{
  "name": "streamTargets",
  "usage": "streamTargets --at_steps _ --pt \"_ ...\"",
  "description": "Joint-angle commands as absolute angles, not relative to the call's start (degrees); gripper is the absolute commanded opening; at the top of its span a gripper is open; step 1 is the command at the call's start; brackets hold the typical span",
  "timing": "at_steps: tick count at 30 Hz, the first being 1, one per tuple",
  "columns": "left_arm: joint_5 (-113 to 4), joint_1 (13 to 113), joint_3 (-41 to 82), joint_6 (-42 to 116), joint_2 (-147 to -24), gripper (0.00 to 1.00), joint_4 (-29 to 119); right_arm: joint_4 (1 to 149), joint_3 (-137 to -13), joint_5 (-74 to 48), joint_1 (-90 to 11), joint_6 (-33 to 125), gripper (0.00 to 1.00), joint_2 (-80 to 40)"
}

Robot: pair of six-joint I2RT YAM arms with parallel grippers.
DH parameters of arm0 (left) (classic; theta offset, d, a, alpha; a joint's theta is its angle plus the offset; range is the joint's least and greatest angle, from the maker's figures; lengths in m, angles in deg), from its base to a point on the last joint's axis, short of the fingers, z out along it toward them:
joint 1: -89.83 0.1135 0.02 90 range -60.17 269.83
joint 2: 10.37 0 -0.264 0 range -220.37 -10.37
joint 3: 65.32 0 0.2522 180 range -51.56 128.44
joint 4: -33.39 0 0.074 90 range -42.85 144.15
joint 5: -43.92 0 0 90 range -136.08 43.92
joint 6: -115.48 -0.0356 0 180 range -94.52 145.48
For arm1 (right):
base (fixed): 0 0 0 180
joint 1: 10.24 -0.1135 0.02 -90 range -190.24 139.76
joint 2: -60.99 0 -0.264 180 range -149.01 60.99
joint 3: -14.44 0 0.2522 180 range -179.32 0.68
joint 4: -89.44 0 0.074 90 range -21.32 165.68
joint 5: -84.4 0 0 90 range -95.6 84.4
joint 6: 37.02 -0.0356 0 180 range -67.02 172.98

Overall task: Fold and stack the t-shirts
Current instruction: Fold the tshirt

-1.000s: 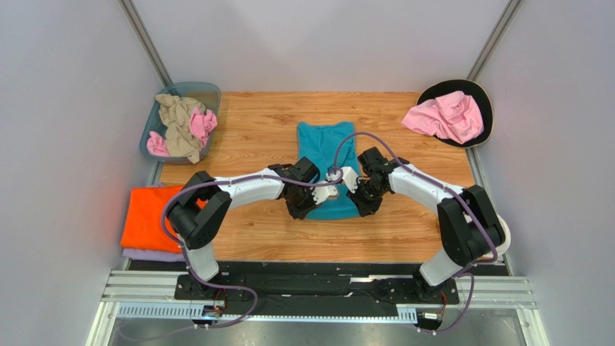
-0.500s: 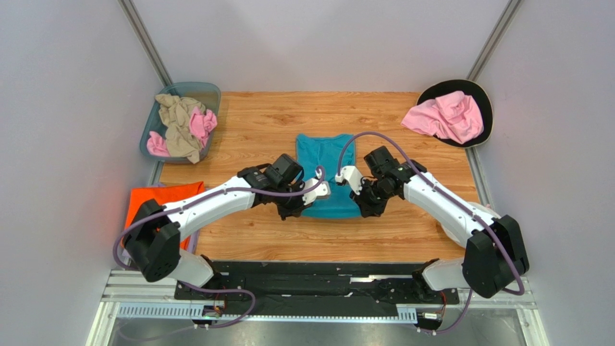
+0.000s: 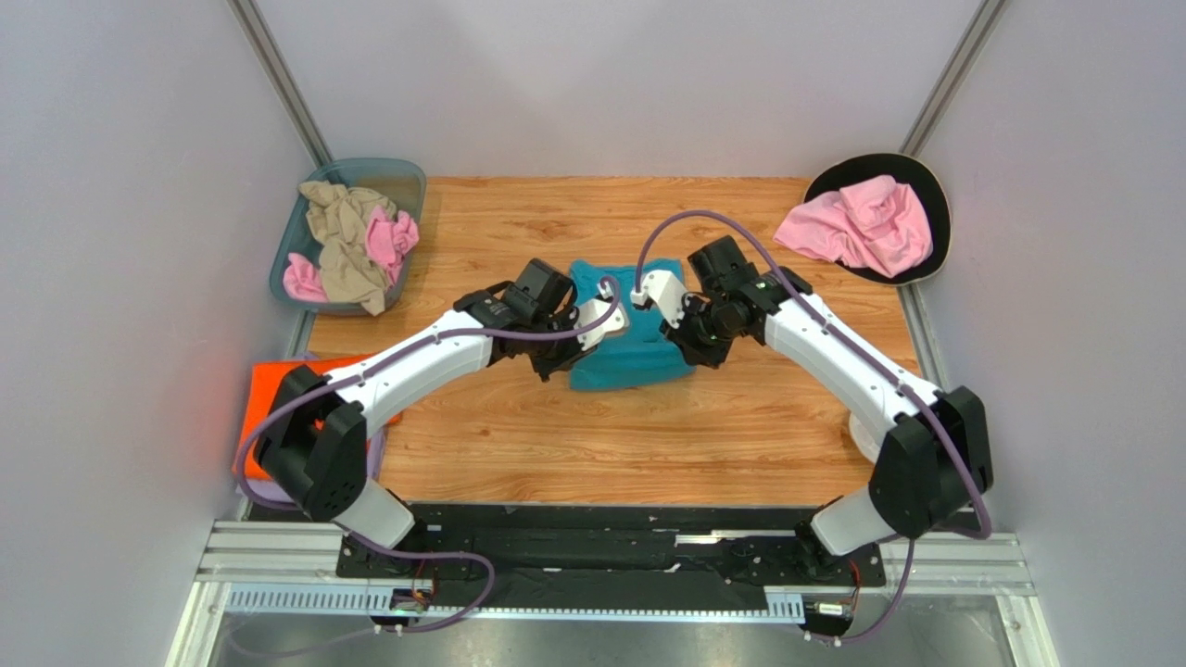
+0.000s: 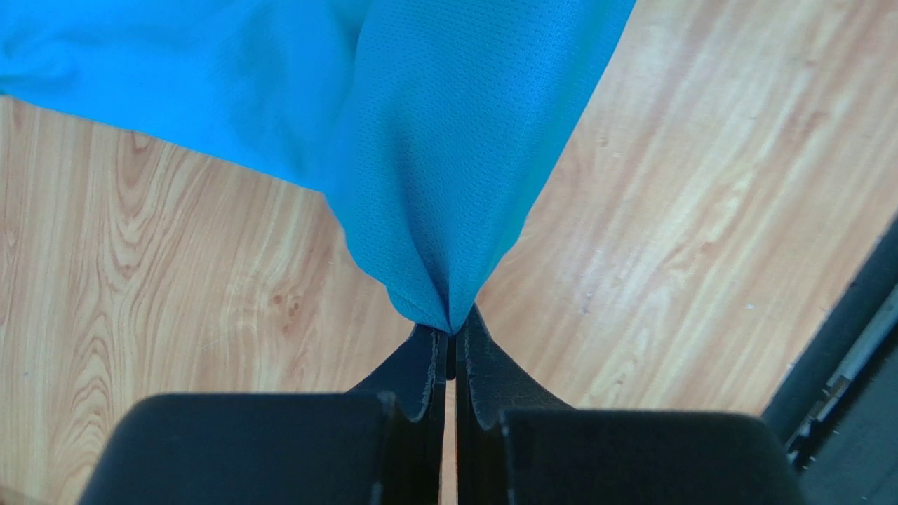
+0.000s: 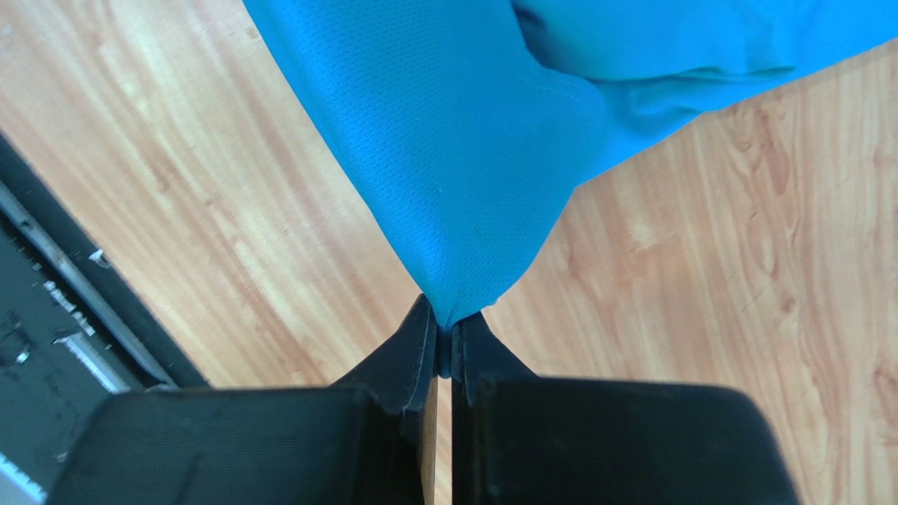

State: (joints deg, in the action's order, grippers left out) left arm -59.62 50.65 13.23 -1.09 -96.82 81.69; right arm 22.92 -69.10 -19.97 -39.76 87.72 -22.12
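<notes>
While both arms reach in over the middle of the wooden tabletop (image 3: pixel 780 431), the teal t-shirt (image 3: pixel 636 364) lies between them, bunched into a short, partly folded heap. The left end effector (image 4: pixel 451 335) is closed tight on a corner of that shirt, and the cloth is drawn into a narrow peak where the black jaws meet. The right end effector (image 5: pixel 447 339) is clamped the same way on another corner, with the fabric fanning out from the pinch across the wood grain. From above, the two grips sit at the shirt's left and right sides, close to its near edge.

At the far left corner, a translucent bin (image 3: pixel 407 178) holds a crumpled beige t-shirt (image 3: pixel 341 229) tangled with a pink one (image 3: pixel 394 239). At the far right corner, another pink t-shirt (image 3: pixel 860 225) lies rumpled in a round black bin (image 3: pixel 930 188). An orange t-shirt (image 3: pixel 269 389) lies folded at the tabletop's near left corner, partly hidden by the left arm.
</notes>
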Motion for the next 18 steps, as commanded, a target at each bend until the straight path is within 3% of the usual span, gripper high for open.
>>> streamTargets --at_steps 1,18 --pt "-58.2 54.0 16.9 -3.3 -100.3 0.0 79.5 24.6 -75.2 -16.3 -38.9 90.4 0.0 -28.5" --pt "-59.1 58.1 28.9 -5.4 -107.4 0.0 79.0 23.4 -89.9 -14.8 -36.2 93.6 0.0 -38.9"
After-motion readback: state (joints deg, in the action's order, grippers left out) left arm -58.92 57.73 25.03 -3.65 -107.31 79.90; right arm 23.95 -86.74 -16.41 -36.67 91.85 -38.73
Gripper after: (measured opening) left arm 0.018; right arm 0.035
